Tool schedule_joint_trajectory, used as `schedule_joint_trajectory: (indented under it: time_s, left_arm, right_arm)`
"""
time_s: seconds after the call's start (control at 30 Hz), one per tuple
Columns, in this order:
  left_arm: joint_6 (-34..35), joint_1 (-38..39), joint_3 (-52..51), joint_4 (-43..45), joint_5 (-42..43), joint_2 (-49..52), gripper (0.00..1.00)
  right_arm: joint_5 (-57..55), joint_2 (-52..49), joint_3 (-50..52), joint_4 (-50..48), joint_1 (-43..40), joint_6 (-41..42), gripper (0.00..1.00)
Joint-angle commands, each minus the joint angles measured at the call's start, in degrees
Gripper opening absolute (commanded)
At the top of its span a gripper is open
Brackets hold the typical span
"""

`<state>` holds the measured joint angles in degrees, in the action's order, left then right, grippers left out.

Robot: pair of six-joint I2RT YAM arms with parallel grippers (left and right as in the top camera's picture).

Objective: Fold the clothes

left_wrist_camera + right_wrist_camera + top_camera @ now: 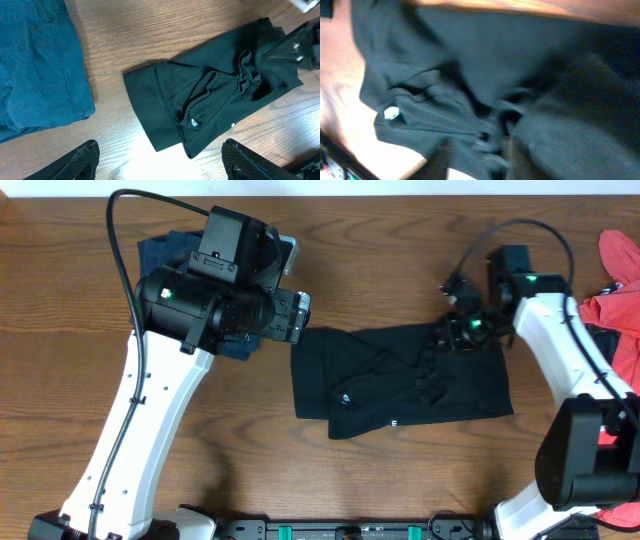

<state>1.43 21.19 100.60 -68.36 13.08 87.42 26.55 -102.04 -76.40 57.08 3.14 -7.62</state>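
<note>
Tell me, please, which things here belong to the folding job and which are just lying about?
Job: black garment, blue shorts, coral-red pieces.
Lying about: only the black cable and the wooden table itself.

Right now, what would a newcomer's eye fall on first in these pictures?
The long black garment, a rough rectangle in the middle of the table with its small white logo showing, draws the eye first. The right pincer sits at its upper right edge; the left pincer hangs open near its left end. Navy-blue shorts lie at the far left corner, coral-red pieces at the right edge.
</note>
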Motion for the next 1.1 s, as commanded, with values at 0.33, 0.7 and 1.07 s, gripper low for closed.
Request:
schedule_joint_trajectory:
  time_s: [0.33, 0.7, 1.07]
  left_arm:
    - [-0.92, -0.28, 0.63, 0.02, -0.74, -0.31, 0.80]
    - [-0.96, -0.28, 0.61, 0.07, -0.74, -0.28, 0.80]
    - [-0.94, -0.28, 0.28, -0.44, -0.74, -0.28, 0.80]
  right_arm:
    - [1.20, 1.49, -0.37, -0.39, -3.58, 1.70, 0.55]
    - [-5.55, 1.29, 5.35, -2.10, -2.95, 4.68, 0.73]
    - [-17.68, 1.77, 14.12, -9.90, 8.55, 13.40, 0.02]
